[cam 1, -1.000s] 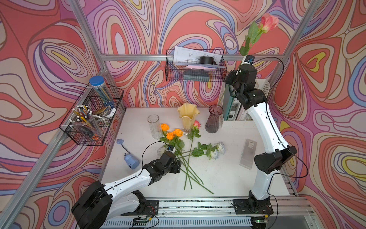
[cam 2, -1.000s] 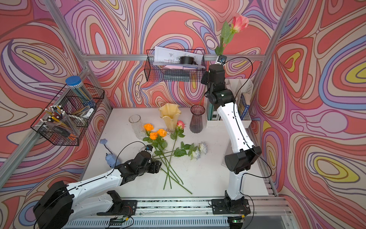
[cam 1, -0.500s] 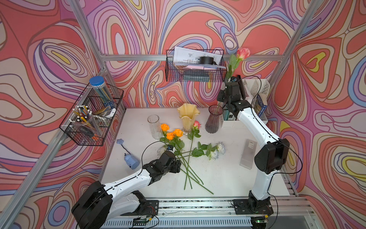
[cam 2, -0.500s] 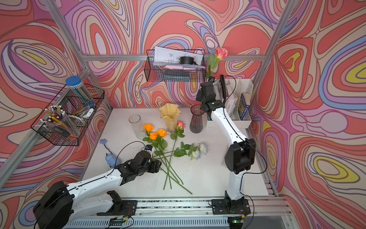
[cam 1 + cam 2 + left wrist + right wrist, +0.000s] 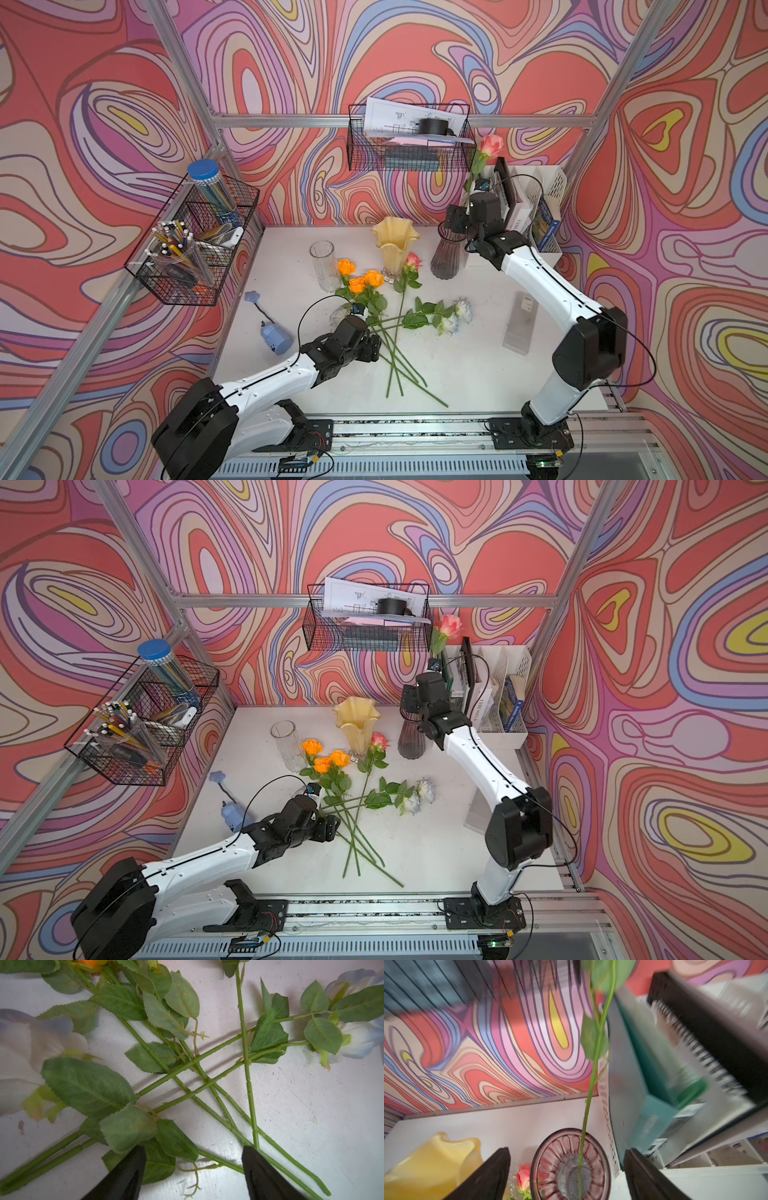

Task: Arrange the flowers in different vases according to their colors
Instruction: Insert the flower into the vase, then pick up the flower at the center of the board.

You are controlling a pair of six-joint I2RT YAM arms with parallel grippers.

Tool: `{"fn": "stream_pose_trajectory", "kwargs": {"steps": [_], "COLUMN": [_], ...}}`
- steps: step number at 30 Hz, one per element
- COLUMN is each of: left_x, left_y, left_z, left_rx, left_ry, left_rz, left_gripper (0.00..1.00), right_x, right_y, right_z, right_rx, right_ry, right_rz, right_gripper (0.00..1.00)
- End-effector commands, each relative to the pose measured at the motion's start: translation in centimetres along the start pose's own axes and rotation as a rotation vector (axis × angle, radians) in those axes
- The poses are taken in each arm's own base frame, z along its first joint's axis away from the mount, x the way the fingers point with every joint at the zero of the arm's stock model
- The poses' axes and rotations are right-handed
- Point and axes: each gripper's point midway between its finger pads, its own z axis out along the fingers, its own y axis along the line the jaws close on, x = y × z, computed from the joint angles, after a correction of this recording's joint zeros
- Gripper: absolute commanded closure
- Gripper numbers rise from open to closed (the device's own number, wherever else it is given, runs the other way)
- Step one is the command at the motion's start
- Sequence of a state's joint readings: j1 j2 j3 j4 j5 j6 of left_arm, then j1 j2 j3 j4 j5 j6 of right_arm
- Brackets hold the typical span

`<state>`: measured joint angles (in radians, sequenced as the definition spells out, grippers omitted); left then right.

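Observation:
A pink rose (image 5: 491, 144) stands with its stem (image 5: 591, 1076) down in the smoky purple vase (image 5: 446, 257), touching neither finger. My right gripper (image 5: 566, 1150) is open just above that vase's rim (image 5: 550, 1167). The yellow ruffled vase (image 5: 395, 245) and the clear cylinder vase (image 5: 323, 266) hold nothing. On the table lie three orange roses (image 5: 359, 278), a second pink rose (image 5: 413, 261) and white-blue roses (image 5: 455, 318), their stems crossing. My left gripper (image 5: 193, 1148) is open low over those stems and leaves, holding nothing.
A blue flower toy on a cord (image 5: 272, 328) lies at the table's left. A clear plastic box (image 5: 519, 328) lies on the right. A white file rack (image 5: 540, 208) stands to the right of the purple vase. Wire baskets (image 5: 409, 141) hang on the walls.
My right arm came down from high up with the pink rose, set its stem into the purple vase and opened its jaws. The left arm has barely moved.

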<state>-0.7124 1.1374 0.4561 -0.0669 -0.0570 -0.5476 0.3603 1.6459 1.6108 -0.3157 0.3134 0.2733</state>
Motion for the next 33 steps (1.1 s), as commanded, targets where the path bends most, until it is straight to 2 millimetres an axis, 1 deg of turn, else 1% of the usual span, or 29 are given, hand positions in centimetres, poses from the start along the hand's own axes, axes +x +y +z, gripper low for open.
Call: {"fn": "stream_pose_trajectory", "kwargs": {"steps": [1,2,3,4,5,6,7,10,11,13,14,16,19,20,23,27,28,30,33], "left_x": [-0.7,-0.7,-0.7,-0.7,-0.6,-0.5,-0.4,0.0,0.1,0.5,0.6,0.8,1.0,0.9,0.8,0.8,0.8,0.8,0.7], "left_y": [-0.2,-0.1,0.0,0.1,0.3,0.3,0.3,0.2,0.3,0.5,0.6,0.7,0.9,0.9,0.8,0.8,0.9,0.8,0.9], "left_z": [-0.5,-0.7,-0.8,-0.9,-1.0,-1.0,-1.1,-1.0,-1.0,-0.9,-0.8,-0.9,-1.0,-1.1,-1.3,-1.4,-1.4,-1.5,-1.7], "left_rx": [0.014,0.012,0.01,0.006,0.001,0.002,0.004,0.012,0.009,0.005,0.003,0.001,-0.004,-0.003,0.006,0.008,0.006,0.007,0.007], "left_ry": [-0.025,-0.027,-0.029,-0.034,-0.033,-0.033,-0.033,-0.018,-0.014,-0.008,-0.005,-0.002,0.002,-0.001,-0.009,-0.011,-0.009,-0.011,-0.014], "left_rz": [0.012,0.013,0.014,0.014,0.014,0.015,0.017,0.026,0.026,0.031,0.034,0.04,0.048,0.045,0.038,0.031,0.03,0.028,0.024], "left_gripper": [0.2,0.2,0.2,0.2,0.19,0.19,0.19,0.19,0.19,0.19,0.19,0.19,0.2,0.2,0.2,0.2,0.21,0.21,0.21], "right_x": [-2.4,-1.9,-0.8,0.5,2.5,4.5,7.0,15.2,17.8,21.6,23.2,24.9,26.3,27.6,29.6,31.3,31.8,32.4,33.1], "right_y": [0.7,1.0,1.8,2.8,4.0,5.0,6.1,9.3,9.9,10.4,10.8,11.7,12.9,13.0,13.5,14.1,14.2,14.3,14.1], "right_z": [-4.8,-5.7,-6.6,-7.2,-7.9,-8.3,-8.6,-8.9,-8.6,-7.6,-7.0,-6.1,-4.7,-3.9,-2.5,-1.2,-0.9,-0.7,-0.6], "right_rx": [-0.072,-0.105,-0.155,-0.213,-0.268,-0.299,-0.324,-0.386,-0.385,-0.367,-0.37,-0.384,-0.378,-0.355,-0.342,-0.338,-0.332,-0.326,-0.312], "right_ry": [-0.003,0.03,0.081,0.135,0.206,0.273,0.346,0.555,0.61,0.683,0.715,0.747,0.78,0.815,0.853,0.883,0.894,0.907,0.917], "right_rz": [-0.016,-0.007,0.002,0.008,0.016,0.022,0.034,0.08,0.093,0.137,0.159,0.18,0.16,0.149,0.155,0.156,0.155,0.154,0.155], "right_gripper": [0.09,0.09,0.09,0.09,0.1,0.11,0.12,0.15,0.16,0.2,0.23,0.27,0.34,0.36,0.43,0.47,0.5,0.54,0.55]}}
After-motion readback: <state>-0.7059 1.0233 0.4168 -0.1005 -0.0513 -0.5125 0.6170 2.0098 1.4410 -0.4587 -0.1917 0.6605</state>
